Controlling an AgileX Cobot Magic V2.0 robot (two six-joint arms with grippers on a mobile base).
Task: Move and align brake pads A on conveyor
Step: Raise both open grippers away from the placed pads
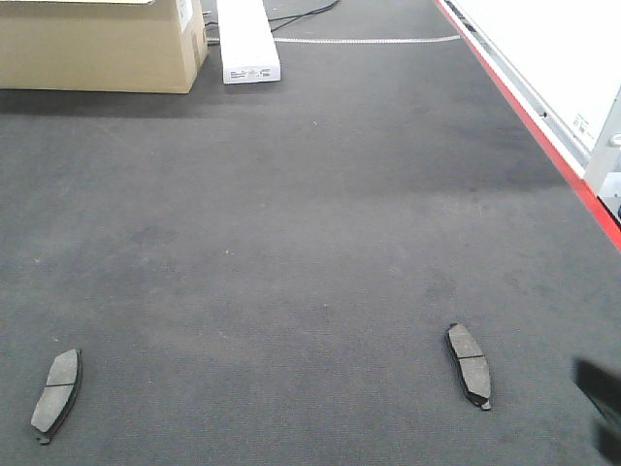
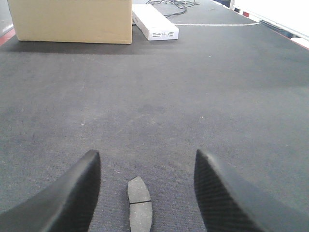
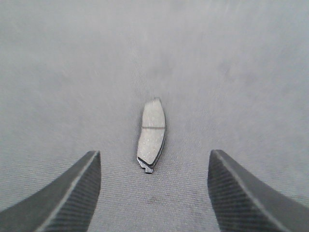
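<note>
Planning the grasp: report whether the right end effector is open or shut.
Open. The right end effector has its fingers wide apart, the brake pad lying untouched on the conveyor between them.

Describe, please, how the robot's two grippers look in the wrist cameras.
The left gripper has two broad, curved fingers, dark grey to black with a fine woven, carbon-fibre-like texture, narrowing to rounded tips. The right gripper has matching fingers, with the diagonal weave clearer. No cables or markings show.
</note>
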